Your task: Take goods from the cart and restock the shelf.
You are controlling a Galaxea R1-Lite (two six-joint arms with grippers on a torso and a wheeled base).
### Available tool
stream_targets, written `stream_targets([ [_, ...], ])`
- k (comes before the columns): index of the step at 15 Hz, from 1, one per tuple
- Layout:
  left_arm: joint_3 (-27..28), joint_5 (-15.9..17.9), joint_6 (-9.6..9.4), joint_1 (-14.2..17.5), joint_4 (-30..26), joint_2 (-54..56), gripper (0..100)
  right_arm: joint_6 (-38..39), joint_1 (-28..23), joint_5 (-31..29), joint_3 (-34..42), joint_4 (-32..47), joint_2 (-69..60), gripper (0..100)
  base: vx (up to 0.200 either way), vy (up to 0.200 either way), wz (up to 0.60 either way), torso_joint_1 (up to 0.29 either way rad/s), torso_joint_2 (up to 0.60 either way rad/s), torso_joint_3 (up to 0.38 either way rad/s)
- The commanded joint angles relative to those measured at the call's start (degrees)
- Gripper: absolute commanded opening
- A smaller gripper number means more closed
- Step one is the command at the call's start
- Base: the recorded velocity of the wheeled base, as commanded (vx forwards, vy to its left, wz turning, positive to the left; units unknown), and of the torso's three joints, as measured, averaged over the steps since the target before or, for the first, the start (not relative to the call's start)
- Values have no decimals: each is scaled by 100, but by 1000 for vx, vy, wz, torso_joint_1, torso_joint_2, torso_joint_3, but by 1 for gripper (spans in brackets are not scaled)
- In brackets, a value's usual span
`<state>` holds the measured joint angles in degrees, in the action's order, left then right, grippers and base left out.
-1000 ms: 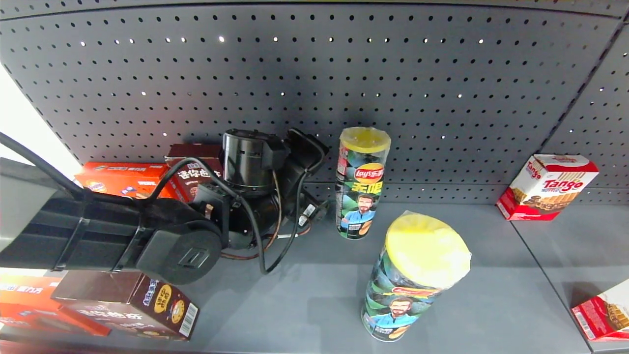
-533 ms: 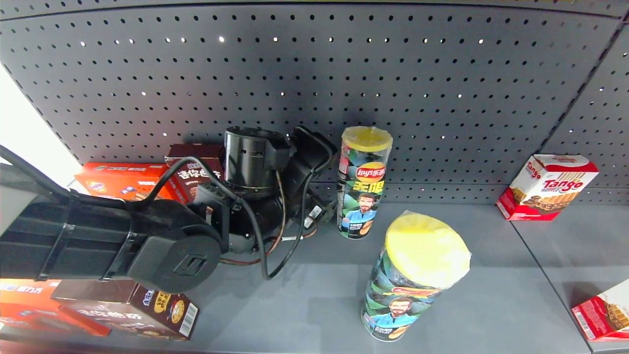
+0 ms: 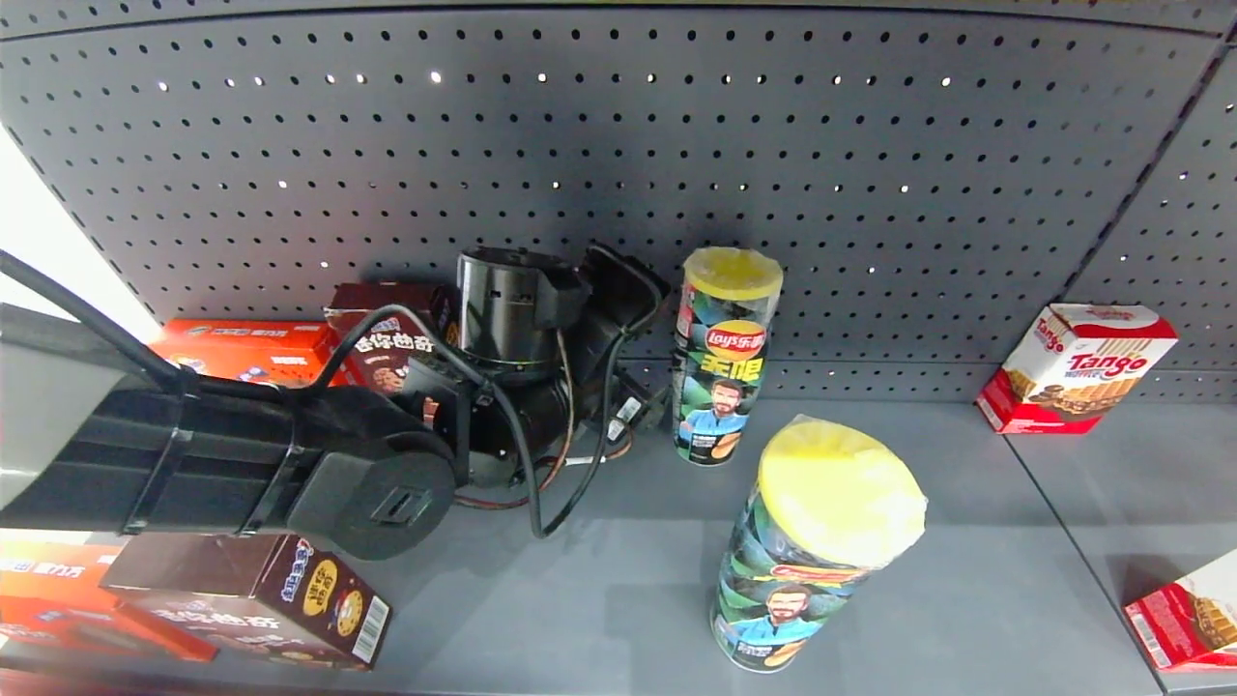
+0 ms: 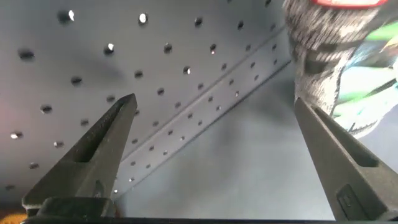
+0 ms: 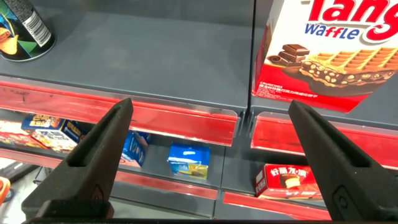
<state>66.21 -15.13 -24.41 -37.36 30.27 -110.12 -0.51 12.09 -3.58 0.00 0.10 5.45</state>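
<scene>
Left gripper (image 4: pixel 212 102) — jaws wide, empty, deep on the shelf (image 3: pixel 599 580), just beside the rear chip can (image 3: pixel 727 358), upright by the pegboard (image 3: pixel 618 145). Right gripper (image 5: pixel 210 104) — wide, empty, facing the waffle box (image 5: pixel 329 50).

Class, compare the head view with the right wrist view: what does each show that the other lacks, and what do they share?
Head view's own: the left arm beside the rear chips can, the brown box and the pegboard back. Right wrist view's own: the right gripper, jaws open and empty, the red shelf edge and a blue packet on the shelf below. Shared: the grey shelf, the front chips can and, it seems, the front wafer box.
</scene>
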Motion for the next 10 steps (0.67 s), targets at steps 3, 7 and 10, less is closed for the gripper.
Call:
stream_targets([
  [3, -275, -8, 533, 98, -3, 729, 100, -2, 4, -2, 0, -1, 9, 100, 0, 0, 0, 0, 0, 0],
  [7, -442, 28, 718, 388, -12, 1414, 100, -2, 4, -2, 0, -1, 9, 100, 0, 0, 0, 0, 0, 0],
  [10, -618, 36, 999, 353, -3, 1757, 100, -2, 4, -2, 0, -1, 9, 100, 0, 0, 0, 0, 0, 0],
])
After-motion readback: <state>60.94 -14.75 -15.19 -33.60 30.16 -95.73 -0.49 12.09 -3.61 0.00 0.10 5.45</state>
